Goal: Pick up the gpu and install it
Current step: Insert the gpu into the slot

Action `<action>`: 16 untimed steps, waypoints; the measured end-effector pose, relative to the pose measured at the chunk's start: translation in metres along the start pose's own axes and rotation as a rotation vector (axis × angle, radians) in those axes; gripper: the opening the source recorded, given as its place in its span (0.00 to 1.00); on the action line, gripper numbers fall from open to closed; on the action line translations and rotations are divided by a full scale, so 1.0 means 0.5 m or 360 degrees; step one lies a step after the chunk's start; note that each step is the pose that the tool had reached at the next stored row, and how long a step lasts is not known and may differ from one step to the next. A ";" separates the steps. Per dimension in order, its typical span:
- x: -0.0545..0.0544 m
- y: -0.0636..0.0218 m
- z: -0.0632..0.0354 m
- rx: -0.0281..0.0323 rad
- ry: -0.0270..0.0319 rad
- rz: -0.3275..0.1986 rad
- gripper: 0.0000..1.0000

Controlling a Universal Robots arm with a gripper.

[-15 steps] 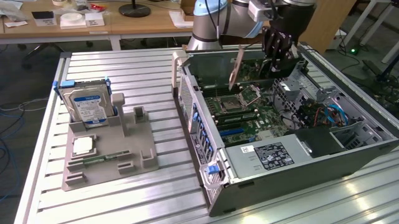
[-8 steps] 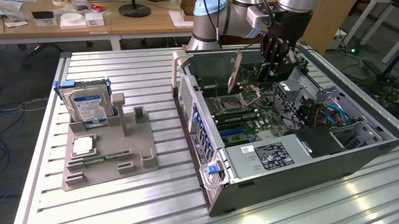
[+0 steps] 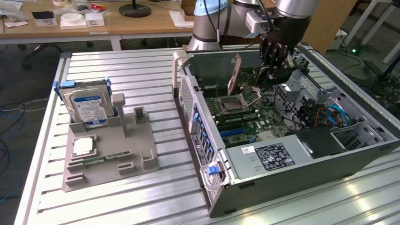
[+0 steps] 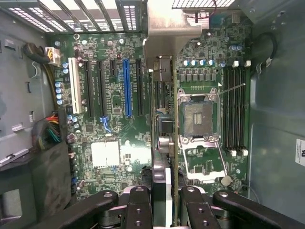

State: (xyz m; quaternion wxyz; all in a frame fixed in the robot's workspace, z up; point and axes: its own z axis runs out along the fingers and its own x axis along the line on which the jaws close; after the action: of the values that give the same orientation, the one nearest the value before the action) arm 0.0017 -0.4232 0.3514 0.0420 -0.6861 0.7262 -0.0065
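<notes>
My gripper [image 3: 273,77] reaches down into the open computer case [image 3: 206,154] and is shut on the gpu [image 3: 236,74], which it holds on edge. In the wrist view the gpu [image 4: 164,138] runs edge-on from between my black fingers [image 4: 138,205] toward the case's rear wall, where its silver bracket [image 4: 167,28] ends. It stands over the motherboard [image 4: 114,157], between the blue slot [image 4: 127,88] and the open CPU socket [image 4: 199,117]. Whether its lower edge sits in a slot is hidden.
Outside the case, at the exterior view's left, a grey fixture [image 3: 134,154] holds an upright silver hard drive [image 3: 87,105], a CPU chip [image 3: 83,146] and a memory stick [image 3: 106,158]. Inside are a power supply [image 3: 269,157], blue cables [image 3: 334,115] and memory slots [image 4: 236,107].
</notes>
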 end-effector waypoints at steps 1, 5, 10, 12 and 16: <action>0.000 0.000 0.002 -0.00001 -0.00016 0.0000 0.28; 0.001 0.000 0.005 0.00011 -0.00024 0.0000 0.28; 0.004 0.005 0.012 -0.00090 0.00087 -0.0001 0.28; 0.013 0.005 0.015 -0.00095 0.00084 0.0000 0.28; 0.027 0.007 0.021 -0.00094 0.00074 0.0000 0.28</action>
State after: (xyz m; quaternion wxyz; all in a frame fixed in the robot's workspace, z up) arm -0.0019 -0.4359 0.3401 0.0383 -0.6862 0.7264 -0.0060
